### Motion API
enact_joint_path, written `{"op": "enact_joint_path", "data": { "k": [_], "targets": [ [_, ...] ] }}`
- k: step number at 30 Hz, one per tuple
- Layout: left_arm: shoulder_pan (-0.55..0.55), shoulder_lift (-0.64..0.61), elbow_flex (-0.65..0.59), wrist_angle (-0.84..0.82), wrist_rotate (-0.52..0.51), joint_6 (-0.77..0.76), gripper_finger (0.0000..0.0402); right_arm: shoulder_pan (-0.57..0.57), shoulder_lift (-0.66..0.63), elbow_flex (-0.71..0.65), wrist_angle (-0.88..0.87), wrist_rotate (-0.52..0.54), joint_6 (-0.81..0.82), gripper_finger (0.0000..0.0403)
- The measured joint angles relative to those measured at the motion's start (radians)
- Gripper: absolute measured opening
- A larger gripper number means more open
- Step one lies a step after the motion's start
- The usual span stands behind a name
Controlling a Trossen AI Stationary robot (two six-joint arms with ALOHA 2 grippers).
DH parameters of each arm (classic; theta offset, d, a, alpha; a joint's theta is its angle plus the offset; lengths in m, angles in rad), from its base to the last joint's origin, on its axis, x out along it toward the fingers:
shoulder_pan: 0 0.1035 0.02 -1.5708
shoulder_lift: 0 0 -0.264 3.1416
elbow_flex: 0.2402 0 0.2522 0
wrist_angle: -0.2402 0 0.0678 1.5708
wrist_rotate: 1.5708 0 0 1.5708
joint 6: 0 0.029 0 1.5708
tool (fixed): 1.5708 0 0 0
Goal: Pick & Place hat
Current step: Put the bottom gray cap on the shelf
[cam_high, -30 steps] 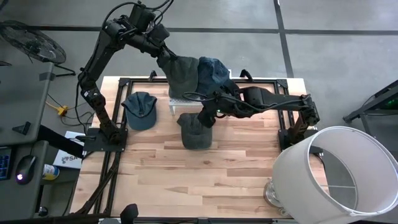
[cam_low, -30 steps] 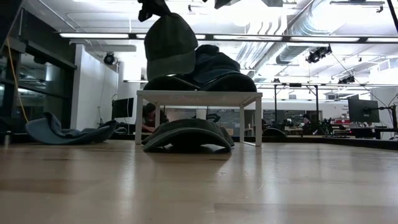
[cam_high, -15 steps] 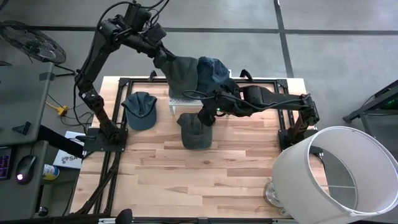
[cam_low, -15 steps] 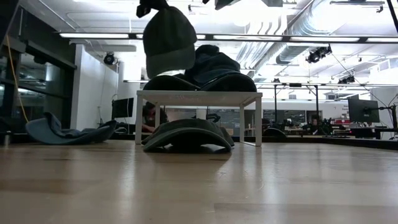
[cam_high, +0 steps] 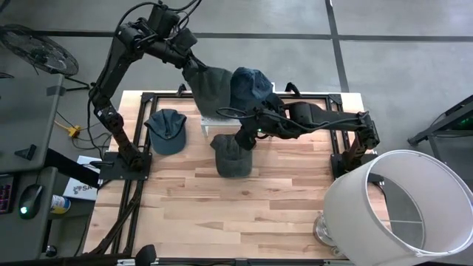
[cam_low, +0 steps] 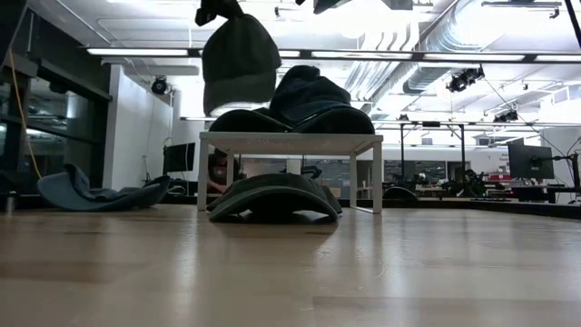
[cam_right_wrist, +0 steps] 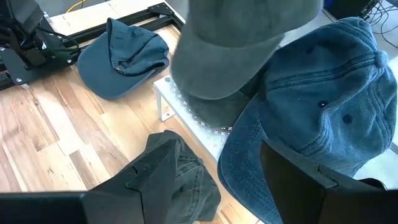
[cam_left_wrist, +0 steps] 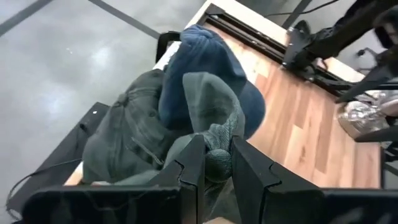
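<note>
Bright, even light, mostly sharp

Low view: ceiling strip lights (cam_low: pixel 300 53) blow out around 12 o'clock, hats go near-silhouette, near tabletop (cam_low: pixel 290 272) is soft. Overhead shadows stay faint.

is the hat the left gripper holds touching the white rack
No, in the low view the grey-green hat hangs from the left gripper clear above the white rack.

overhead, table-level, two wrist close-ups
</note>
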Motion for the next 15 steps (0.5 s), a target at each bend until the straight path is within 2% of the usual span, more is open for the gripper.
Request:
{"op": "enact_joint_path", "data": {
  "k": [8,15],
  "targets": [
    [-0.002,0.041,0.0,-0.005,0.041,0.009,0.0051,0.0,0.0,0.0,0.0,0.001,0.0,0.0222],
    [-0.002,0.047,0.0,-0.002,0.025,0.022,0.0051,0.0,0.0,0.0,0.0,0.004,0.0,0.0222]
  ]
}}
